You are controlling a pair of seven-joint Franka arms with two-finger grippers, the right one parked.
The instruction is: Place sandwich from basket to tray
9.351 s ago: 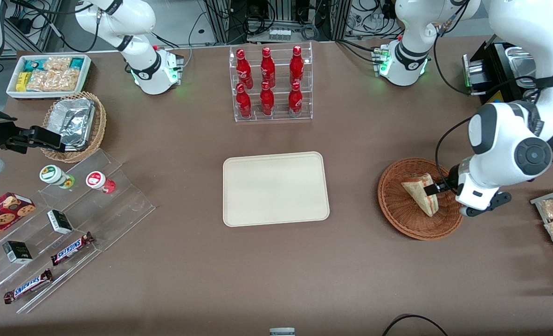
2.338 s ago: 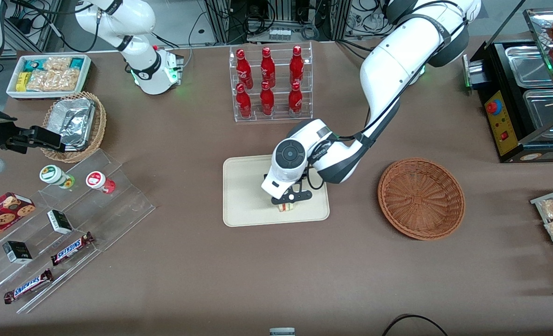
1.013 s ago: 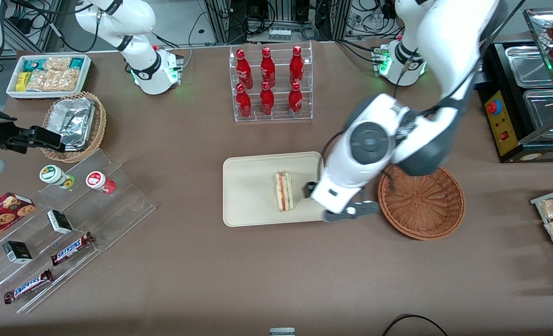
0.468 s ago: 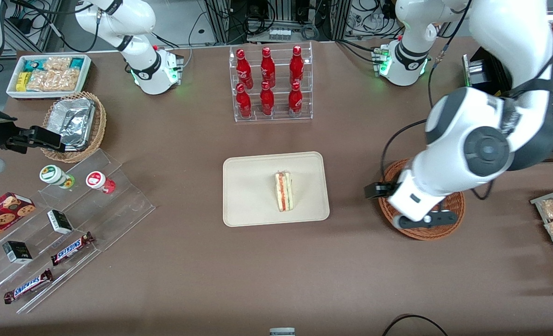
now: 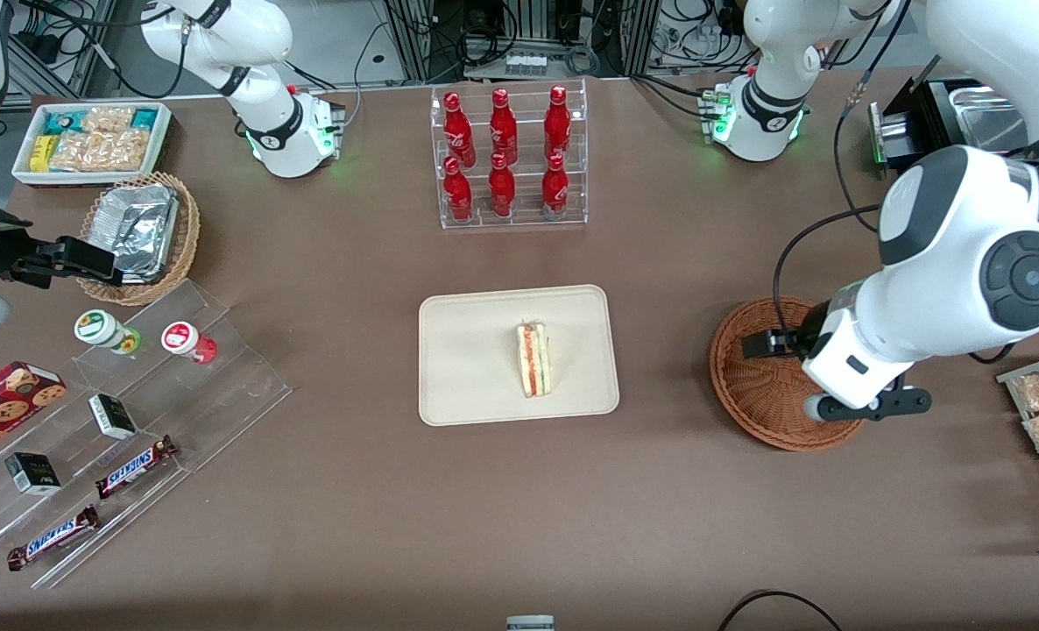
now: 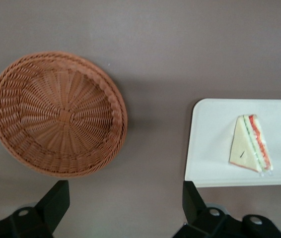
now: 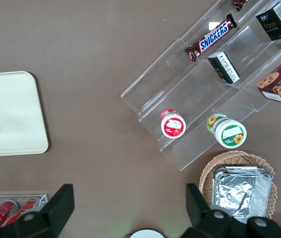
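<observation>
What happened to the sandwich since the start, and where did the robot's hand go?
The sandwich moved out of the basket and onto the tray. The gripper carried it across, let it go, then swung back; it now hangs open above the empty basket. The basket, tray and bottle rack stayed where they were.
</observation>
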